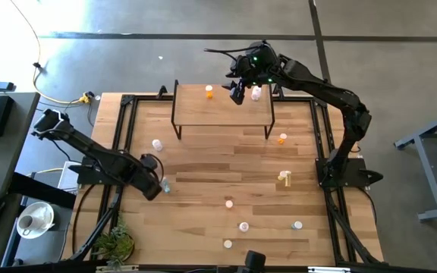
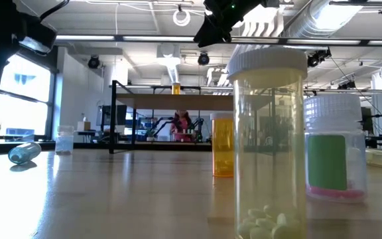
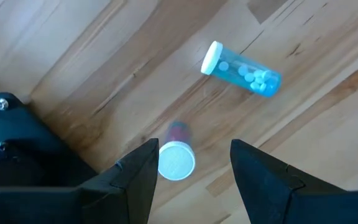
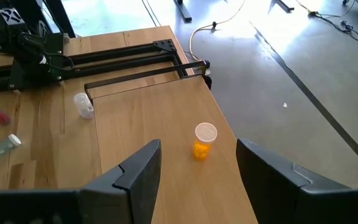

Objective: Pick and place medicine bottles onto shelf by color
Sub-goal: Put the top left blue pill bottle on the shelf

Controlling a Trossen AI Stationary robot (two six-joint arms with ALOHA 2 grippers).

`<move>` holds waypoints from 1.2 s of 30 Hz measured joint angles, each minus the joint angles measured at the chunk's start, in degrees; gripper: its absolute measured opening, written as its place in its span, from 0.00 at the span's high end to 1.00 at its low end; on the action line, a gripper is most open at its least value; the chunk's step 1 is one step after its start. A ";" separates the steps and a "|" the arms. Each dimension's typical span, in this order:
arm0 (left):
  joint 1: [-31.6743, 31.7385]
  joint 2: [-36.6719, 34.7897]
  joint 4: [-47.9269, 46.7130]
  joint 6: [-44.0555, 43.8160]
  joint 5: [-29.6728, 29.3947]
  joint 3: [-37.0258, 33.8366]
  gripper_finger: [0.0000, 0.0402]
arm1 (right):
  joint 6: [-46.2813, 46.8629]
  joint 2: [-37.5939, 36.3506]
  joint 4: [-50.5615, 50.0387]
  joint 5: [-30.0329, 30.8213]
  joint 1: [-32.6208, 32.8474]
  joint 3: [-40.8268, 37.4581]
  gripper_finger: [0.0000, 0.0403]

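Right gripper (image 1: 246,92): your jaws stand apart, holding nothing, above the shelf (image 1: 222,114), between an orange bottle (image 4: 203,142) and a pinkish-white bottle (image 1: 256,92) standing on its top.
Left gripper (image 3: 191,180): your jaws are parted and empty, low over the bench (image 1: 203,174); an upright white-capped bottle (image 3: 177,158) sits between them.
Blue bottle (image 3: 242,68): lying on its side nearby.
Other bottles: scattered across the bench.

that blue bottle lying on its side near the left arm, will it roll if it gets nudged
Probably yes: the blue bottle lies flat on smooth wood, so its round body would likely roll sideways. It looks light, with only a few pills inside, so a slight touch may shift it. The clear plastic wall may be slippery for the open left end effector.
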 joint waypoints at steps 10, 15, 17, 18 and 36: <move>-1.63 4.78 -0.45 -2.56 1.45 0.00 0.53 | 0.02 0.00 -0.47 0.00 0.02 0.00 0.50; -1.68 7.02 -2.27 -3.69 2.59 0.00 0.53 | 0.05 0.00 -0.93 -0.02 0.07 0.00 0.50; -1.68 7.84 -2.29 -3.69 2.96 0.00 0.53 | 0.07 0.00 -1.13 -0.02 0.11 0.00 0.50; -1.68 8.10 -2.29 -3.69 2.98 0.00 0.53 | 0.07 0.00 -1.30 -0.02 0.18 0.00 0.50; -1.68 12.42 -2.14 -3.25 3.88 0.00 0.53 | 1.46 0.02 -1.60 -0.24 0.61 0.00 0.50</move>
